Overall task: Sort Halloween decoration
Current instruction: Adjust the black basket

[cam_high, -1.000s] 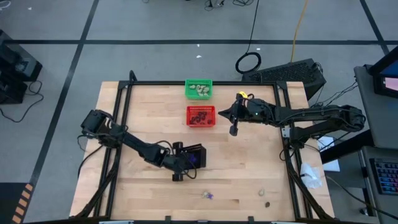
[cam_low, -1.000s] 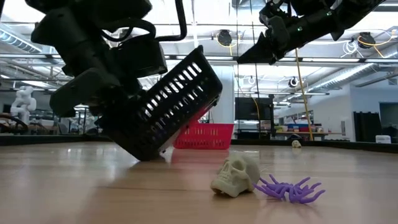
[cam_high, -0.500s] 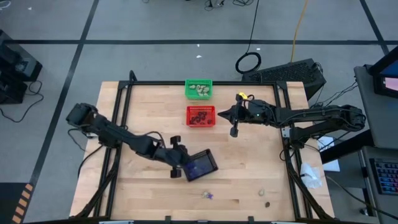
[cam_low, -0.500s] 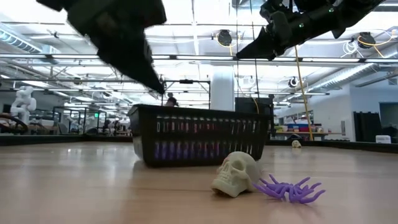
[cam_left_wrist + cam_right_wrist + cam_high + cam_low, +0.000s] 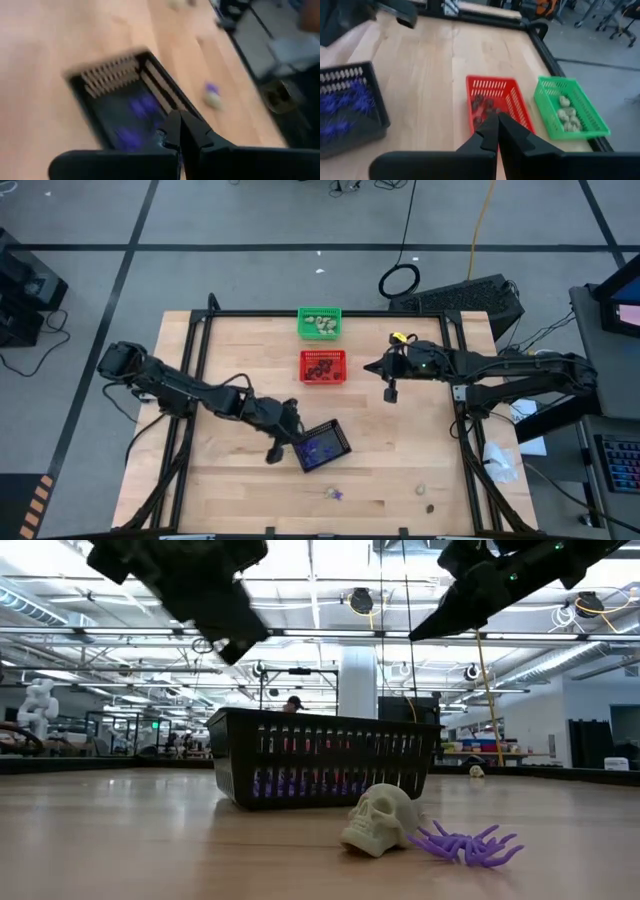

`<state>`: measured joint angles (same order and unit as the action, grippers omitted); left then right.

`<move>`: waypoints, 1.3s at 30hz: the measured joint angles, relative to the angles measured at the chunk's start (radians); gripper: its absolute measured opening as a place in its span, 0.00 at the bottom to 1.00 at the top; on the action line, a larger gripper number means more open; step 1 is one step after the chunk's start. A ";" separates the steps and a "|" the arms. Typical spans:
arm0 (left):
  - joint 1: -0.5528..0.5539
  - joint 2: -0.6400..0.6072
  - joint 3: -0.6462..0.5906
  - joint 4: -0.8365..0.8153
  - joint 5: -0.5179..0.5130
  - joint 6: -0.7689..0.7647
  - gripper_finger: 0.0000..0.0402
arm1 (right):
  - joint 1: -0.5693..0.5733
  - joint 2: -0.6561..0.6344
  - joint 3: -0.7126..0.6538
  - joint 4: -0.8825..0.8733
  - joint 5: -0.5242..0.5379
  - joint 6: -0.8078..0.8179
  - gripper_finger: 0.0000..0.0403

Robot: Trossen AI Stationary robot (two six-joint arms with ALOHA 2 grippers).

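Overhead, both closed, empty claws, the left claw (image 5: pixel 272 452) and right claw (image 5: pixel 390 393), are hovering above the desk (image 5: pixel 230 360) as three baskets, green (image 5: pixel 320 323), red (image 5: pixel 323 367) and black (image 5: pixel 322 446), are holding sorted trinkets while a cream skull (image 5: pixel 380 820) and purple spider (image 5: pixel 465 843) are lying loose.

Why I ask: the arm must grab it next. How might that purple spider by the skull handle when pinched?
The purple spider looks light, with thin splayed legs that probably bend. Lying flat on the table, it may slide rather than roll.
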<state>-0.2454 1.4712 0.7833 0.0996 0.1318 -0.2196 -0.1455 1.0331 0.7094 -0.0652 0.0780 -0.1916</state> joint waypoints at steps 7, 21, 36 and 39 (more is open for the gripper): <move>-0.091 0.044 -0.004 -0.113 0.042 -0.091 0.00 | 0.000 -0.022 0.000 -0.020 0.002 0.001 0.00; -0.143 0.115 -0.002 -0.168 -0.371 -0.195 0.00 | 0.000 -0.021 0.000 -0.024 0.003 0.029 0.00; -0.273 0.057 -0.004 -0.153 -0.504 -0.300 0.00 | 0.213 -0.024 0.000 -0.424 -0.040 0.308 0.00; -0.282 0.077 -0.005 -0.130 -0.504 -0.322 0.00 | 0.322 -0.026 0.000 -0.491 -0.107 0.432 0.00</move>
<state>-0.5269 1.5484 0.7784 -0.0305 -0.3719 -0.5415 0.1765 1.0071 0.7094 -0.5562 -0.0288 0.2402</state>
